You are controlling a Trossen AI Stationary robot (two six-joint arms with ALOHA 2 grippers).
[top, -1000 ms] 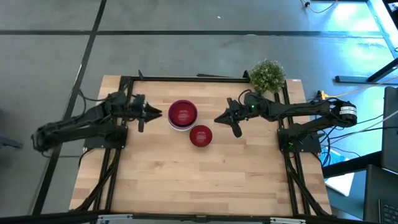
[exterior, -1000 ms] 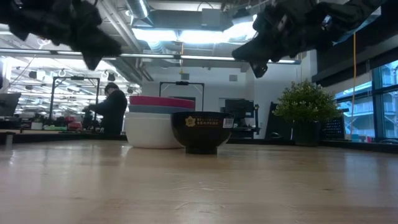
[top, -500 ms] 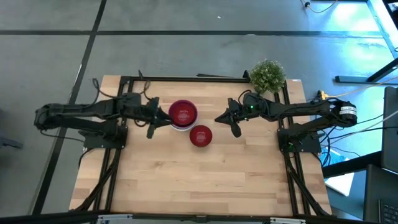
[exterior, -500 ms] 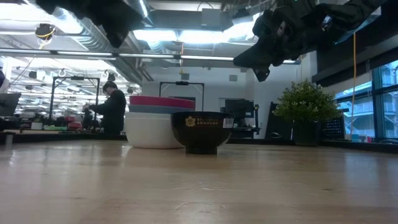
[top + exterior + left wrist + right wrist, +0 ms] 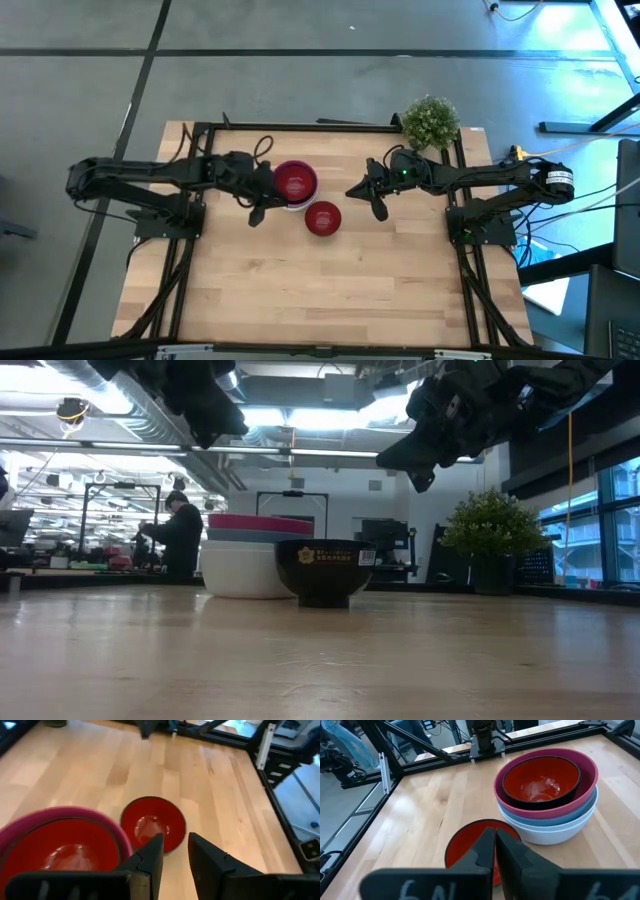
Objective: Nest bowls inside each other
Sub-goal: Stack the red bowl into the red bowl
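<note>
One dark red bowl (image 5: 322,218) sits alone on the wooden table (image 5: 300,290), touching or just beside the stack (image 5: 547,795), where a white bowl (image 5: 240,570) carries a blue bowl (image 5: 555,817), a magenta pink bowl (image 5: 590,772) and a second dark red bowl (image 5: 540,782) nested on top. We judge the loose bowl is the last to go in, which is why both arms crowd it. Our left gripper (image 5: 255,210) hangs above the table at the stack's left edge, its fingers (image 5: 150,860) released with a narrow gap, aimed at the loose bowl's near rim, probably lining up for a pinch. Our right gripper (image 5: 377,207) hovers to the right of that bowl, its jaws clenched on nothing, apparently waiting. Behind it stands a small potted plant (image 5: 431,121) at the table's far right corner.
</note>
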